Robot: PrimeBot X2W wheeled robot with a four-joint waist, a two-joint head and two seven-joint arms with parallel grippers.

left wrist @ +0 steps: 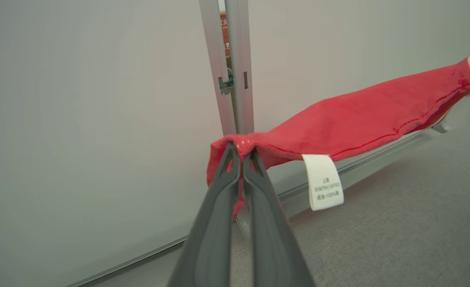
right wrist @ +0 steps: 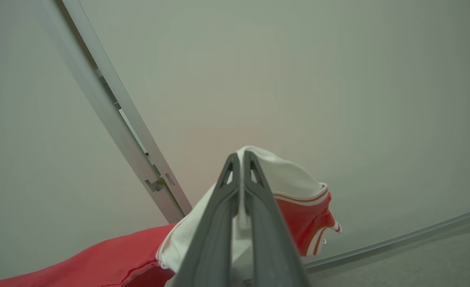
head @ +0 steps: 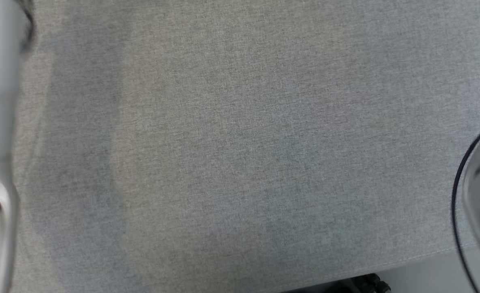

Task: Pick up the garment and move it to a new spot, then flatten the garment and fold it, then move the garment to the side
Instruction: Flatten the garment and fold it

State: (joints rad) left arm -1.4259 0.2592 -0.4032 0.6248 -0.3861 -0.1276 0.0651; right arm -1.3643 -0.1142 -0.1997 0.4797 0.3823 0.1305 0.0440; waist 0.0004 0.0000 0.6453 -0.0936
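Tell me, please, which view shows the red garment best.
Left wrist view: the garment spans from the left end effector to its striped edge, label hanging. Right wrist view shows its white-trimmed end in the right end effector; head view, grey surface.

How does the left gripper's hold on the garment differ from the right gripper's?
The left gripper pinches plain red cloth; the right gripper pinches a white part with red stripes. A white label hangs by the left gripper, none by the right gripper. Both are shut on the garment, strung between them.
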